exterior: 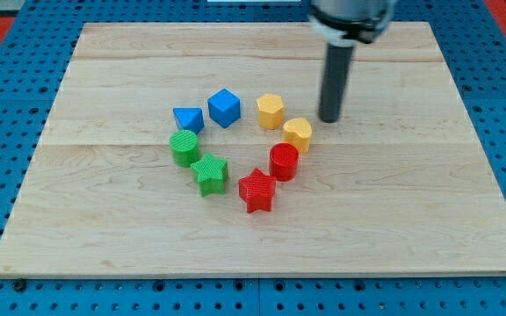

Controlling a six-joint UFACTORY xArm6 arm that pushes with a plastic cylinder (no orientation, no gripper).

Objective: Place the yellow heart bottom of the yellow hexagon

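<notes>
The yellow heart (298,133) lies on the wooden board, just below and to the right of the yellow hexagon (270,111); the two are close but a small gap shows. My tip (329,118) stands on the board just to the upper right of the yellow heart and to the right of the hexagon, touching neither as far as I can see. The rod rises straight up to the view's top.
A ring of blocks surrounds the middle: blue cube (223,107), blue triangle (187,118), green cylinder (184,147), green star (209,173), red star (256,190), red cylinder (284,161) right below the heart. The board (411,211) sits on a blue pegboard.
</notes>
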